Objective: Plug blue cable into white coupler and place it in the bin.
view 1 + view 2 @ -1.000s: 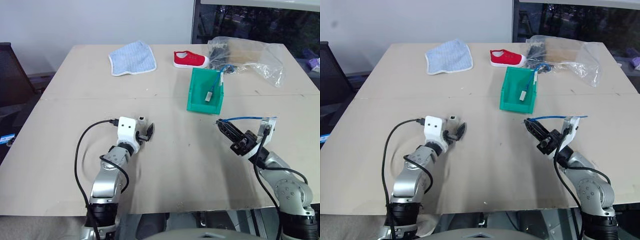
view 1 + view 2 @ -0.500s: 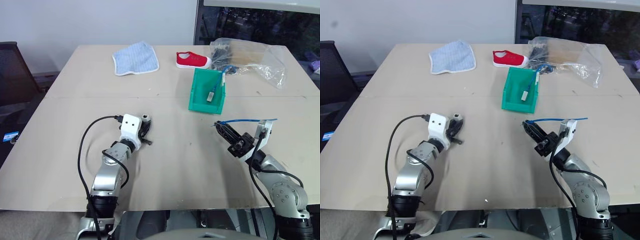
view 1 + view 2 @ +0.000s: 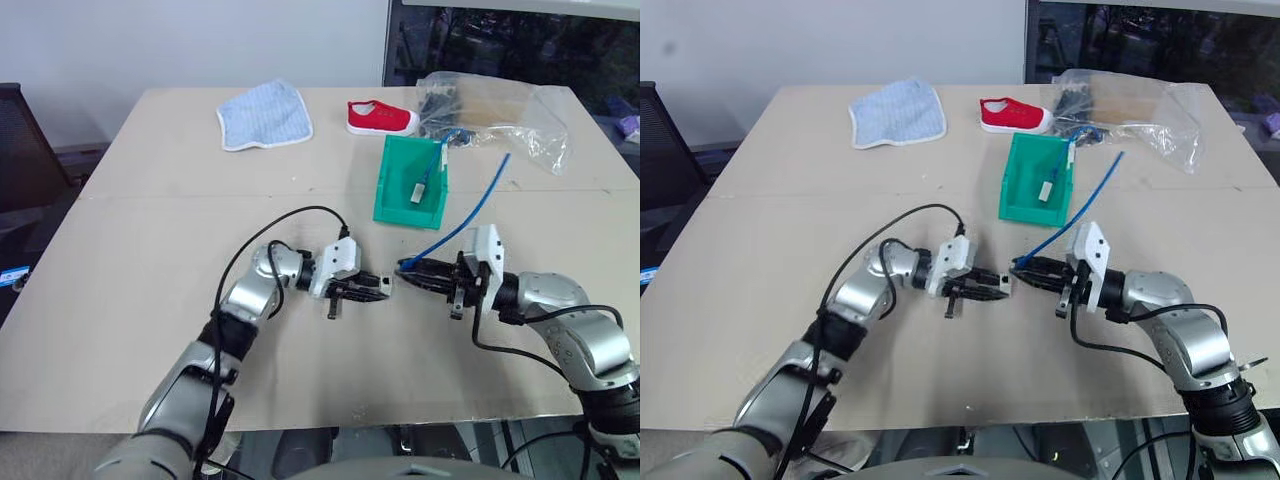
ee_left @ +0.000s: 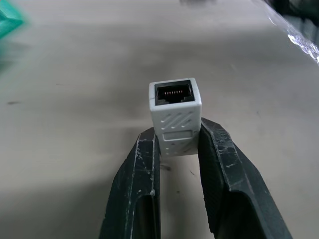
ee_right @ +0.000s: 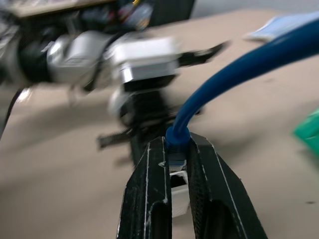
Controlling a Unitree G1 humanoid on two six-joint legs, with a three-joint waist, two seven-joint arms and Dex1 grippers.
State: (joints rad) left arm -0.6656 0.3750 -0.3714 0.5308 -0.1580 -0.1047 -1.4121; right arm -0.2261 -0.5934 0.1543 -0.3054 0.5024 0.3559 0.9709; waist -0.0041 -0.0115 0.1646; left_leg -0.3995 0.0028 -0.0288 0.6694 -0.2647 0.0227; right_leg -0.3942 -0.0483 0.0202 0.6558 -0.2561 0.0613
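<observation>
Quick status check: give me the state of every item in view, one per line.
white coupler: pinched in the left end effector, socket empty, facing outward.
blue cable: plug end clamped in the right end effector, not yet plugged in, free end in the air.
bin: upright, holds another blue cable with a pale block.
red shoe: on the table.
blue cloth: lying flat.
plastic bag: lying crinkled.

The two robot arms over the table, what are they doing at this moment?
The left gripper holds a tiny white plastic coupler, its dark socket facing outward. The right gripper is shut on the plug end of a thin bright-blue cable. The two point at each other above the table, a small gap between them, not yet plugged. The green plastic bin waits behind.
</observation>
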